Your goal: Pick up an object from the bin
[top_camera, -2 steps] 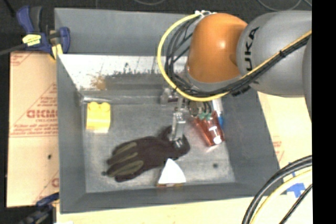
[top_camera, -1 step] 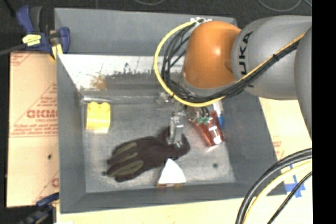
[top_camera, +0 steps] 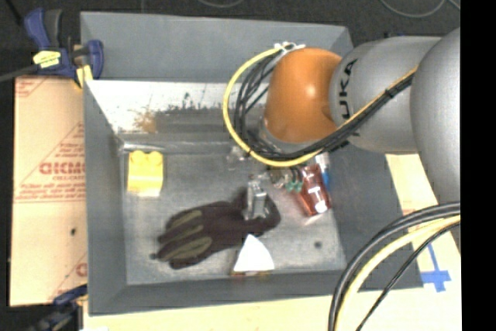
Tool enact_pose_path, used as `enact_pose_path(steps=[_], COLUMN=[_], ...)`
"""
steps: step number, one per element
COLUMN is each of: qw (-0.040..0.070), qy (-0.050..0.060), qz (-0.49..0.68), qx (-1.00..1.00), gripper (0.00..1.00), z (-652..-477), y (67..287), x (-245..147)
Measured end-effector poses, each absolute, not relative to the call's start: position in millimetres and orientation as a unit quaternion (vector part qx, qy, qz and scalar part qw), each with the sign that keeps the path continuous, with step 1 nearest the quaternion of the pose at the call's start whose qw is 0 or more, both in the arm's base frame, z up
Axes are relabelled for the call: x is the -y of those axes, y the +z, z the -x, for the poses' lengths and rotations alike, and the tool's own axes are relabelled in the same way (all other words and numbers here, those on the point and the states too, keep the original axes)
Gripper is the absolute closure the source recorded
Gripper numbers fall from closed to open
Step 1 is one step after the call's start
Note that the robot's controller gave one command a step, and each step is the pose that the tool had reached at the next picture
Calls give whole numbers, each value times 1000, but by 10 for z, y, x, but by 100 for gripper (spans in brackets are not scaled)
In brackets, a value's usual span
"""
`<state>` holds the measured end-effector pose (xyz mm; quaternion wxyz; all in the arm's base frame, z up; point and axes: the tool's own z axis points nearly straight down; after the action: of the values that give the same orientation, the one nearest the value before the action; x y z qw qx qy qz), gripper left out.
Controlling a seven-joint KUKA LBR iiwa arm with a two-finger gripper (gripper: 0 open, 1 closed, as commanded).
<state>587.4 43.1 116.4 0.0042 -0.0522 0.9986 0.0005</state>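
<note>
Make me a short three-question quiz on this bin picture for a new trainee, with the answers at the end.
1. Multiple choice: which thing lies nearest the gripper? A) the yellow block B) the dark glove C) a blue cup
2. True or false: the white triangular piece lies by the wall of the bin at the top of the camera view.
3. Fill in: the red packet lies on the view's ____ side of the bin.

Key:
1. B. The gripper is over the dark glove's cuff end.
2. False. It lies near the bottom wall, beside the dark glove.
3. Right, partly under the arm.
</note>
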Motion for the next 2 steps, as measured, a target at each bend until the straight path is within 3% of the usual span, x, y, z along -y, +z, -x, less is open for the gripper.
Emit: enact_pose_path(steps=[1,2], qw=[2,6], qy=[0,1], qz=[5,-46], qx=[-1000,-999], gripper=[0,100], z=[-5792,-5856], y=[865,714], x=[-410,-399])
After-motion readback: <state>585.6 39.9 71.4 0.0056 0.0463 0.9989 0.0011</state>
